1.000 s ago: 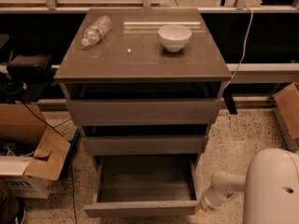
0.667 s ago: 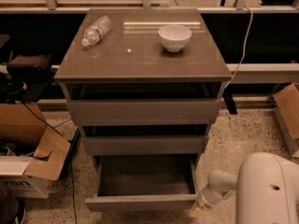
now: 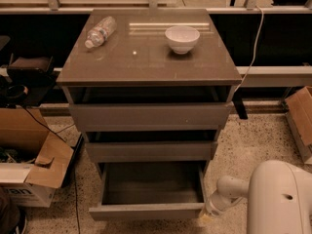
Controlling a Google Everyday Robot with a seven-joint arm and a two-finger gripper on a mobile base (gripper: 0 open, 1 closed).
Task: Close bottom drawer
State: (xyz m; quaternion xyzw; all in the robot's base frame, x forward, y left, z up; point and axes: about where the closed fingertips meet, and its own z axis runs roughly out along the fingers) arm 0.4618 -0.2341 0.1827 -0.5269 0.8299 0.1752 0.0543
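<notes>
Since a second ago my white arm [image 3: 280, 199] has swung a little further into view, to the right of the bottom drawer [image 3: 146, 211], and that drawer's front looks to have slid slightly inward. My tool [image 3: 205, 215] sits low at the right end of the drawer's front, touching it or just beside it; whether it is apart or together I cannot tell.

The bottom drawer is mostly pulled out, its bare inside plainly showing, so I judge the closing barely begun, with nearly the whole push left. The middle drawer [image 3: 151, 151] and the top drawer [image 3: 148, 116], directly above the bottom drawer, stand slightly ajar. Higher above it, the surface [image 3: 146, 65] carries a white bowl [image 3: 182, 38] and a water bottle [image 3: 101, 31] lying on its side.
</notes>
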